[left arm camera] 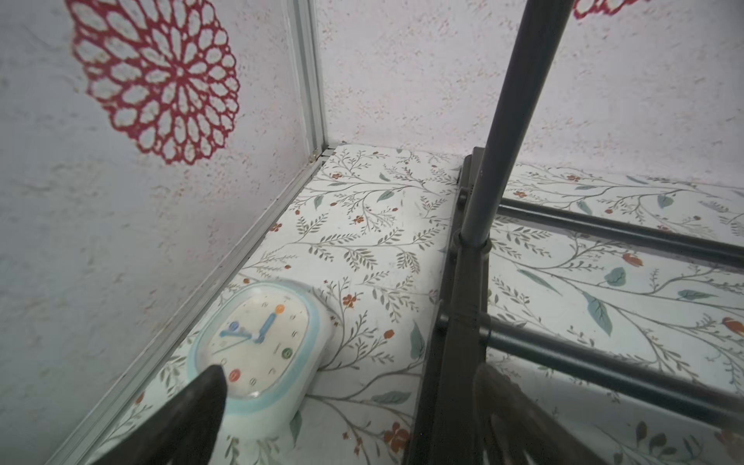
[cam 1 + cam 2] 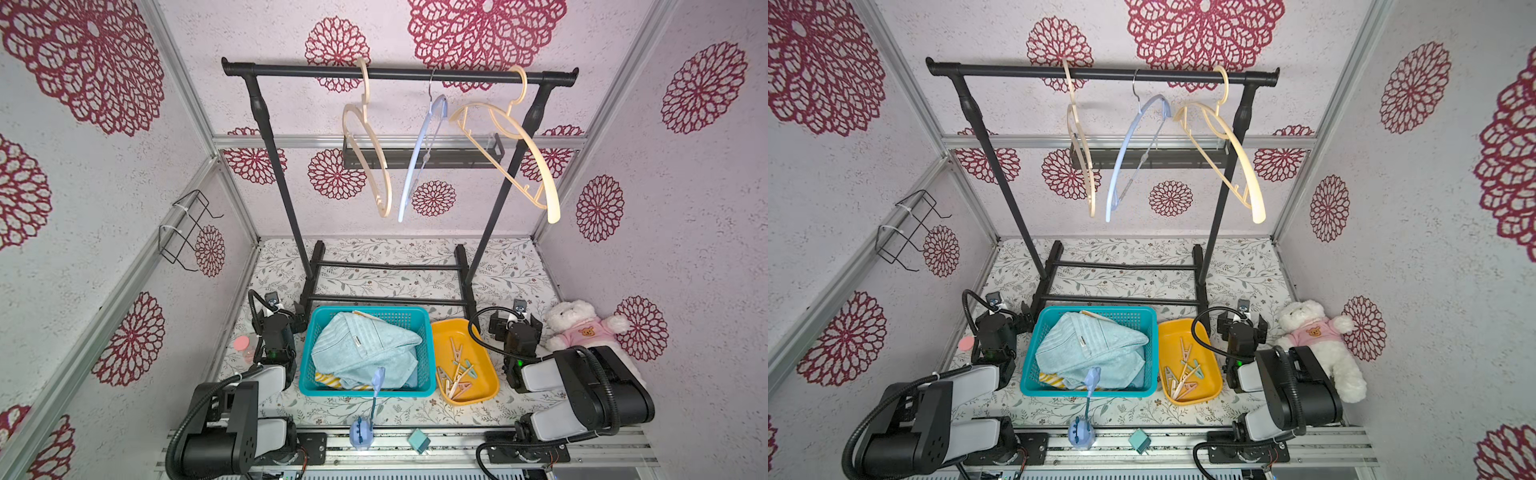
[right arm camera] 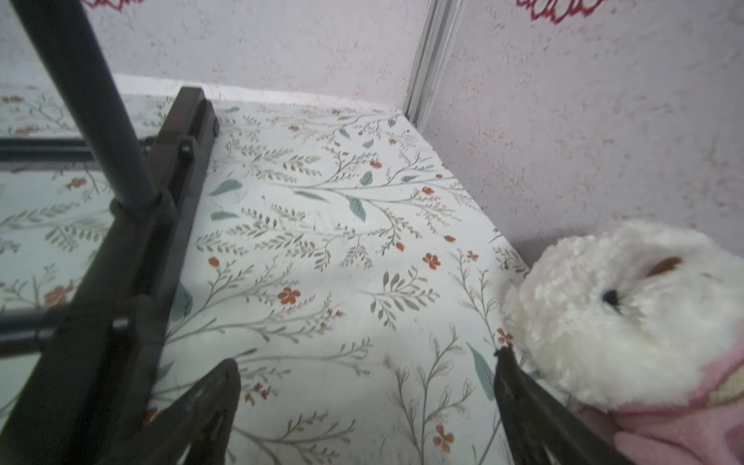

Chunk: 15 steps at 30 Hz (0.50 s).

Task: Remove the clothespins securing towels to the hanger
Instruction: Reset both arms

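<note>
Several pastel clothespins (image 2: 455, 371) (image 2: 1183, 374) lie loose in a yellow tray (image 2: 486, 353). The towels (image 2: 365, 345) (image 2: 1088, 345) are heaped in a teal basket (image 2: 305, 353): light blue terry on top, a yellow-striped edge (image 2: 328, 379) underneath. Three bare hangers hang from the black rack bar (image 2: 399, 74): a beige hanger (image 2: 370, 145), a blue hanger (image 2: 419, 153) and another beige hanger (image 2: 511, 137). My left gripper (image 2: 279, 318) (image 1: 350, 368) is above the table, left of the basket, open and empty. My right gripper (image 2: 515, 322) (image 3: 366, 358) sits right of the tray, open and empty.
A blue-rimmed clock (image 1: 257, 342) lies by the left wall beside the left fingers. A white teddy bear (image 2: 577, 328) (image 3: 624, 314) sits close to the right gripper. The rack's base bars (image 2: 386, 282) lie behind the basket. A small blue desk lamp and a small teal box (image 2: 419, 440) stand at the front edge.
</note>
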Available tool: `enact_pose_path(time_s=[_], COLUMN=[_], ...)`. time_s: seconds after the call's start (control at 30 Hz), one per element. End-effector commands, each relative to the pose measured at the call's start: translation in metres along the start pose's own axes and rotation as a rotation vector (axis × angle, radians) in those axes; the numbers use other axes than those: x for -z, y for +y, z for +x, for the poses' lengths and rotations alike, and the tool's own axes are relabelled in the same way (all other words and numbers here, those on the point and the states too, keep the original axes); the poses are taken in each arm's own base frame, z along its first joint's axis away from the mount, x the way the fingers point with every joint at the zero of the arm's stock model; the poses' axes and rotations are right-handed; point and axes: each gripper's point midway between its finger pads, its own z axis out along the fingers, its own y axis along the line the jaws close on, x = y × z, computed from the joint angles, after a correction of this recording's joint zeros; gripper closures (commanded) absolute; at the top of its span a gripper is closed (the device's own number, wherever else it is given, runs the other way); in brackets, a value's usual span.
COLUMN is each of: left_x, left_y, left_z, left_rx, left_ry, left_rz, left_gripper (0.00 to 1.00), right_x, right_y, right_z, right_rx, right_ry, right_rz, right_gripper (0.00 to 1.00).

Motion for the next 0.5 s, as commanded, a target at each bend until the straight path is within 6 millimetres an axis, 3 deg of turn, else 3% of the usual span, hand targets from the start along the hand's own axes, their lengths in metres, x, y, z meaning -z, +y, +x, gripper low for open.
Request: enact_pose_path(time_s=[0.0,0.2,0.47], left_x=[-0.02,-0.035,-0.04], left_y=[-0.021,-0.017,-0.009], left_z=[-0.012,-0.013,-0.011], left_rx=[-0.014,0.013,0.044], left_ry=[-0.073,-0.024,0.016], left_rz=[0.113,0.12,0.105], left_gripper=[0.03,0.03,0.03], right_x=[-0.007,-0.007,-0.009], right_y=[0.001,-0.002,0.001], right_z=[-0.028,-0.027,-0.027], right_rx=[-0.065,-0.072,-0.065], right_ry=[-0.102,-0.097,-0.094], right_rz=[0.0,0.017,-0.005], right_gripper=[0.01,0.02,0.01])
